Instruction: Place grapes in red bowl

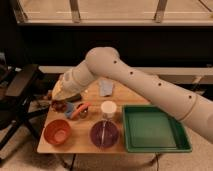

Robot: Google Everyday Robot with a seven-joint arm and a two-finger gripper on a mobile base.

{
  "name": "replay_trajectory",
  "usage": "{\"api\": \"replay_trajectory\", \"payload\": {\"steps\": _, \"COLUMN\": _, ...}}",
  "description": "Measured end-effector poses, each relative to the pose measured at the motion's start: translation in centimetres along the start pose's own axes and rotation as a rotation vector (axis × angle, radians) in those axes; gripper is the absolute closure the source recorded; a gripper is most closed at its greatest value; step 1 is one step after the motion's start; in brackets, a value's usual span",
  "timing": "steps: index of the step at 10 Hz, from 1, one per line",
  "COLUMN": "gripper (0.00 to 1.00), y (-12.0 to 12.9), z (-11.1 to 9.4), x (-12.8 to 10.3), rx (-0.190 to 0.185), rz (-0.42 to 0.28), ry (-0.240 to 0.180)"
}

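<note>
High above the far left of the wooden table (80, 142), the gripper (61, 103) hangs at the dark grapes (59, 105); whether it grips them I cannot tell. Just below sits the red bowl (57, 133), apart from the bunch. Right beside the grapes lies a cluster of blue and orange items (77, 110). Further right are a white cup (108, 109), a purple bowl (104, 134) and a green tray (154, 129). A black chair (20, 90) stands left of the table.
</note>
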Motion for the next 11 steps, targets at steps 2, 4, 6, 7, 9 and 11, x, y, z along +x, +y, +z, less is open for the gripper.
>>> {"api": "replay_trajectory", "payload": {"steps": 2, "gripper": 1.00, "y": -0.7, "z": 1.7, "x": -0.7, "rx": 0.037, "rz": -0.015, "ry": -0.037}}
{"api": "replay_trajectory", "payload": {"steps": 4, "gripper": 1.00, "y": -0.4, "z": 2.7, "x": -1.3, "rx": 0.069, "rz": -0.009, "ry": -0.059}}
{"api": "replay_trajectory", "payload": {"steps": 6, "gripper": 0.84, "y": -0.1, "z": 4.4, "x": -2.4, "rx": 0.120, "rz": 0.010, "ry": -0.090}}
{"api": "replay_trajectory", "payload": {"steps": 7, "gripper": 0.76, "y": 0.0, "z": 5.0, "x": -2.7, "rx": 0.138, "rz": 0.018, "ry": -0.100}}
{"api": "replay_trajectory", "payload": {"steps": 9, "gripper": 0.54, "y": 0.4, "z": 6.2, "x": -3.3, "rx": 0.181, "rz": 0.035, "ry": -0.117}}
{"api": "replay_trajectory", "payload": {"steps": 11, "gripper": 0.34, "y": 0.6, "z": 7.3, "x": -3.7, "rx": 0.206, "rz": 0.039, "ry": -0.122}}
